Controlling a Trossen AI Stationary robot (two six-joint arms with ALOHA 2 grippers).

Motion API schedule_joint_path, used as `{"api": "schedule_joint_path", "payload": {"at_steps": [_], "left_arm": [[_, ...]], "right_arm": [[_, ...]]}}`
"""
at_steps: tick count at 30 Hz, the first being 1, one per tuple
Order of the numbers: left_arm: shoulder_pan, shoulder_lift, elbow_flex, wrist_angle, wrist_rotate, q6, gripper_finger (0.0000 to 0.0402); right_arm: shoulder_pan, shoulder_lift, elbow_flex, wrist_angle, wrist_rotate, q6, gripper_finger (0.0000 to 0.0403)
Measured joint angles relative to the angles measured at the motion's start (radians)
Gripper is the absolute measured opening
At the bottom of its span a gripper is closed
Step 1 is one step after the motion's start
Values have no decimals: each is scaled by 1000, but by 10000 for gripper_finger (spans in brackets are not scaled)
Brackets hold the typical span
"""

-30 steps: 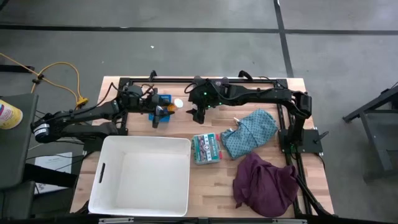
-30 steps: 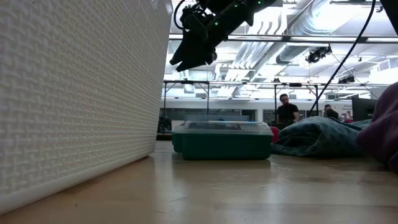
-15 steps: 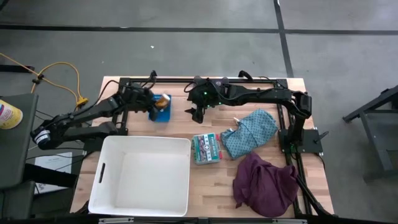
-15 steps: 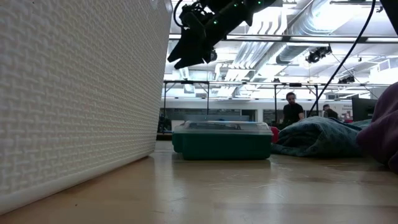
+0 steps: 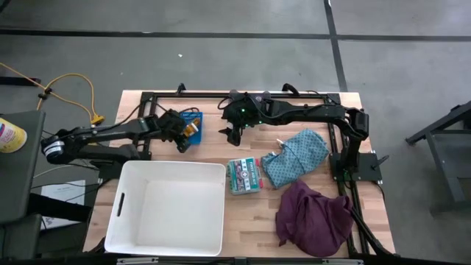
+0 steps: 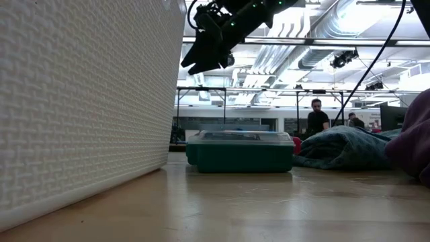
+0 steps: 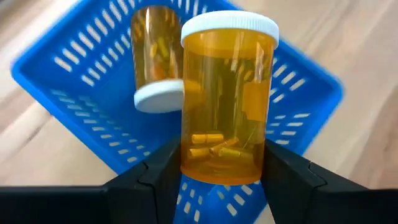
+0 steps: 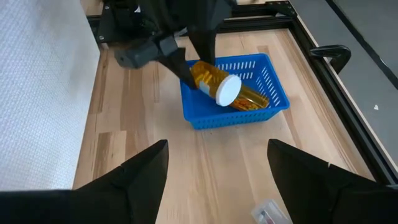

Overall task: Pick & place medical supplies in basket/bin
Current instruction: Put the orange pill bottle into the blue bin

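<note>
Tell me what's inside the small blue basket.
One orange bottle lies inside the blue basket. The left claw holds a second bottle over it, hiding part of the basket floor.

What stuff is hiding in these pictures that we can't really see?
- The white bin: the low view shows only its wall, which blocks the table's left side.
- The blue basket: from above, the left gripper covers part of it.
- The second orange bottle: partly behind the held orange bottle.
- The maroon cloth: cut off by the low view's edge.

White bin (image 5: 168,206), green case (image 5: 243,176), person (image 6: 316,118)
</note>
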Motion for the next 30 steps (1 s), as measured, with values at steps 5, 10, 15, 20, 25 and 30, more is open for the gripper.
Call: {"api": "schedule_joint_path", "payload": {"at_steps": [5,10,15,20,25,30], "left_arm": [[27,59,0,12,-3,-55,177],[52,92,0,16,-3,-69,183],[55,99,0,27,-3,-71,195],[55,99,0,37,-2,-71,206],[55,99,0,52,-1,-67,209],[55,93,0,64,-1,-64,210]], "right_arm": [[0,0,0,0,0,0,262],[0,0,0,0,0,0,262],[0,0,0,0,0,0,262],[0,0,0,0,0,0,262],[0,0,0,0,0,0,262],[0,0,0,0,0,0,262]]}}
